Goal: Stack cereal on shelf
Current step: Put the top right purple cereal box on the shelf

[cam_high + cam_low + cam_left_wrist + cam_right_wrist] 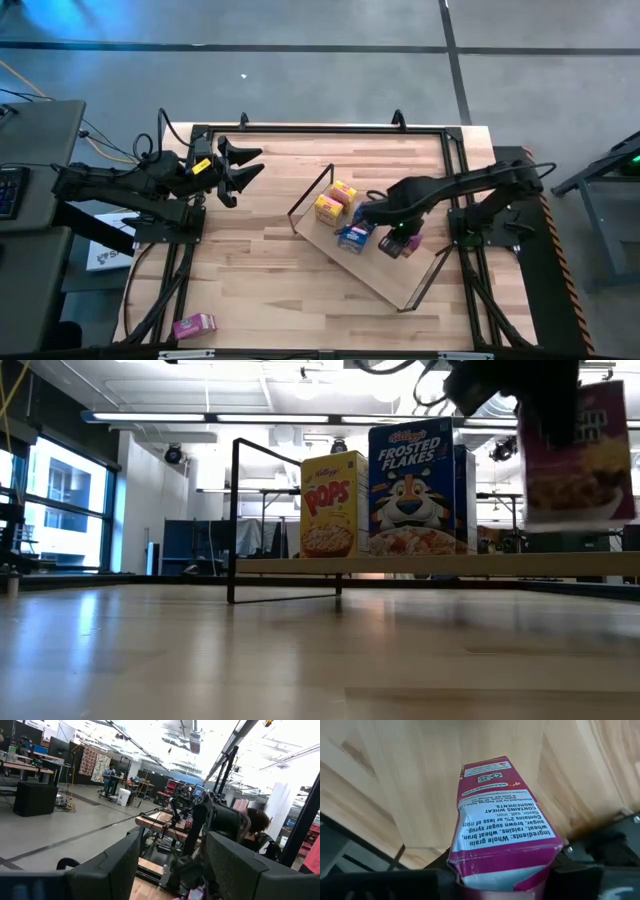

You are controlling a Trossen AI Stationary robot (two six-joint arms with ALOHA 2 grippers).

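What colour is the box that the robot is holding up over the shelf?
Magenta pink with white panels of print; the box shows best in the right wrist view, held in the right end effector.

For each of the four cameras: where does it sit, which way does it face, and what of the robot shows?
High: overhead, straight down on the table; both arms, shelf.
Low: table height, level across; the shelf's yellow box, blue box, right hand holding a pink box.
Left wrist: raised, facing the room; left hand open.
Right wrist: down at the shelf; fingers on the pink box.
Shared: low and right wrist both show the pink box.
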